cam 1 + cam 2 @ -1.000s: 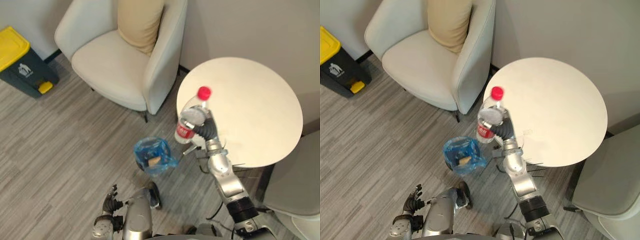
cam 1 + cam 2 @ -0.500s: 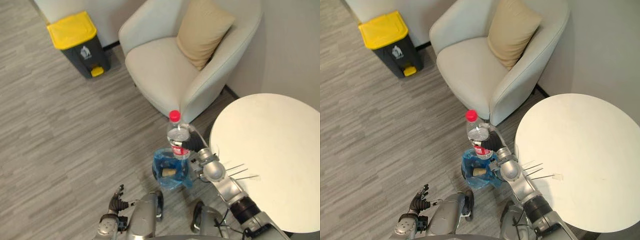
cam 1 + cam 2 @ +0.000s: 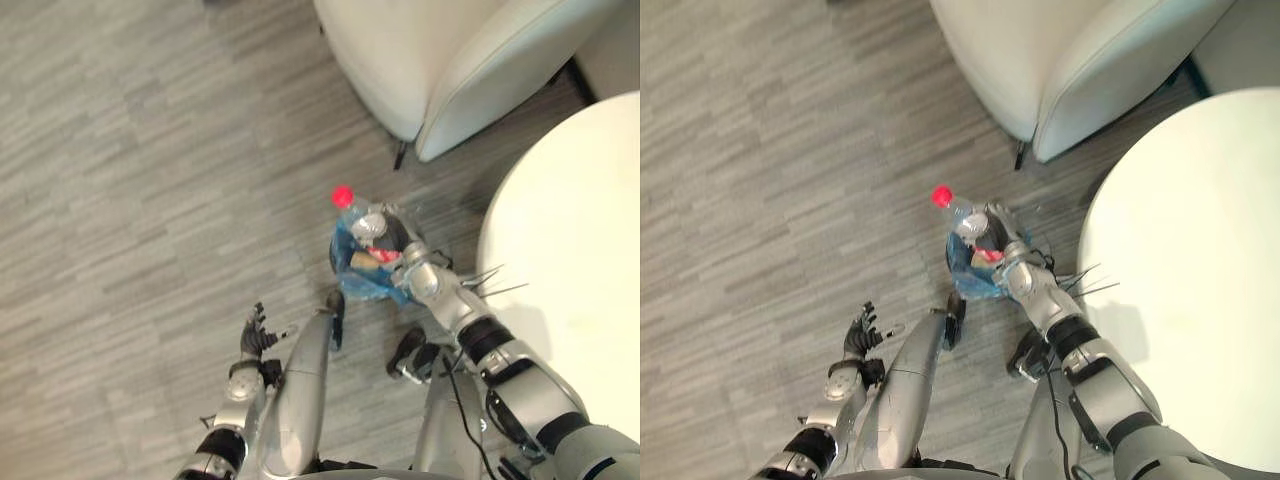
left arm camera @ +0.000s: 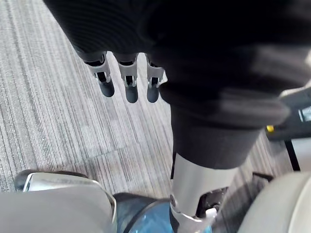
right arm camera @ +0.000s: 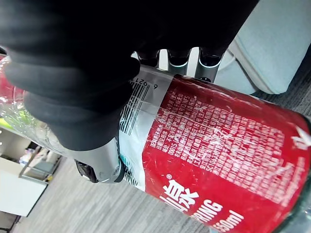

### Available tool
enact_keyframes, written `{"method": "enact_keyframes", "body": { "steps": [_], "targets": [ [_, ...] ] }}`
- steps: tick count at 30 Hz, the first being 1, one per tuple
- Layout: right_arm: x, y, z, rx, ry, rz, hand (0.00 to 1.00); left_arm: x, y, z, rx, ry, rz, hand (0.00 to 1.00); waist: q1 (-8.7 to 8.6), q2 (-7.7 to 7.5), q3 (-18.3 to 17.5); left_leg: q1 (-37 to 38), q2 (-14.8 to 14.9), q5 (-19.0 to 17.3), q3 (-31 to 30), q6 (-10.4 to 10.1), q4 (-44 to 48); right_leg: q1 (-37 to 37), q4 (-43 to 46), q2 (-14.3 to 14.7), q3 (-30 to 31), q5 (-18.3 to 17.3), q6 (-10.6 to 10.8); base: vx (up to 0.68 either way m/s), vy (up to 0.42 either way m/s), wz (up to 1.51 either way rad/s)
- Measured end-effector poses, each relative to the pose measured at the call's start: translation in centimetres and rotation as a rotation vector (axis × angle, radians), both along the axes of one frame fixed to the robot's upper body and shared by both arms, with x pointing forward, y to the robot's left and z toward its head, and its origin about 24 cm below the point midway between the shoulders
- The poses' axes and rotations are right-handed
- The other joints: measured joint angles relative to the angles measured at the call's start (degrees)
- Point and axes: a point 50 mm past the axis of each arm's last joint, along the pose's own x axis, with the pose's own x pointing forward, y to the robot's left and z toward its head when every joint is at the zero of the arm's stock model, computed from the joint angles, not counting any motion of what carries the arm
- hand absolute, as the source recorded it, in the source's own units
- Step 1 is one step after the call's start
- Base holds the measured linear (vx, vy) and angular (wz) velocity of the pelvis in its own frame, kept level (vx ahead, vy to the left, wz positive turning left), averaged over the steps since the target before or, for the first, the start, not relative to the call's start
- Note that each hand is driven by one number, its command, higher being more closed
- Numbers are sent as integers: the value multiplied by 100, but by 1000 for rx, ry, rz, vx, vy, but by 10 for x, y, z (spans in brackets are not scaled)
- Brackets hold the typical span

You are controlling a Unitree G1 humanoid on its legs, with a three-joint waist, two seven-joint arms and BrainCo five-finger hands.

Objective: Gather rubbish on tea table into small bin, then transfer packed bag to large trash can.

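The left hand (image 3: 255, 335) hangs low over the grey plank floor (image 3: 130, 180), well apart from everything else. Its fingers (image 4: 131, 91) are straight and spread, and it holds nothing.

To its right, near the middle of the head views, a clear plastic bottle (image 3: 366, 224) is held in the air. It is tilted, with its red cap (image 3: 343, 196) pointing up and away from the robot, towards the open floor. Its lower end, wrapped in a red label (image 5: 228, 155), sits inside the right hand (image 3: 397, 242).

The right hand is clamped on the bottle. In its wrist view the fingers (image 5: 179, 59) curl over the far side of the label, and the thumb (image 5: 97, 167) wraps round the near side, pressed against the plastic.

Directly below the bottle and the hand stands the small bin (image 3: 352, 284), on the floor. It is lined with a blue bag (image 3: 965, 272) whose mouth is open upwards. The bottle hangs over that mouth; whether its base touches the bag I cannot tell.

Further right and at the back, a pale armchair (image 3: 470, 50) stands on the floor, with one dark leg near the bin. At the far right is the round white table (image 3: 570, 230), its edge just beside the bin and the right forearm.
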Motion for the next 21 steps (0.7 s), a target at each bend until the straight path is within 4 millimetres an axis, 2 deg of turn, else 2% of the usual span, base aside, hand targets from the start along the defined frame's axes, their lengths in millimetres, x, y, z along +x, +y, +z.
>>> {"method": "enact_keyframes", "body": {
  "steps": [2,4,7,8,10,11,19,21],
  "targets": [
    [2,2,35,33,-111,-9,100,16,2,31,-15,-134,31,0,-3,-17,230,-608,55,68,98,14,270,-646,421,-131,78,-66,-4,-147,-44,12],
    [2,-1,53,56,-188,-26,100,21,3,46,-21,-203,34,0,13,-62,266,-995,53,144,149,72,371,-1093,604,-176,175,-73,-19,-109,-22,3],
    [3,-2,73,104,-246,-42,100,22,9,53,-15,-231,47,0,-6,-72,272,-1393,53,224,162,152,486,-1512,748,-187,251,-38,-81,-69,14,0],
    [4,-6,78,123,-262,-57,100,22,11,54,-7,-233,52,0,-5,-138,315,-1467,53,233,190,160,487,-1626,777,-190,303,-36,-84,-52,26,1],
    [5,-11,81,157,-256,-70,100,22,13,54,-1,-231,61,0,-2,-169,334,-1564,51,244,186,157,489,-1723,791,-191,303,-35,-87,-47,24,2],
    [7,-13,78,161,-241,-81,0,22,14,53,1,-227,61,0,-12,-184,343,-1591,49,248,183,155,489,-1747,799,-194,304,-35,-87,-41,20,4],
    [9,-7,55,153,-156,-83,0,27,16,54,14,-221,59,0,-93,-238,370,-1567,53,277,145,116,474,-1723,801,-161,298,-31,-92,-58,16,0],
    [7,-1,48,162,-141,-68,0,27,20,54,20,-221,69,0,-159,-306,377,-1496,78,280,144,115,475,-1653,787,-137,297,-18,-114,-60,24,-6]
  ]
}}
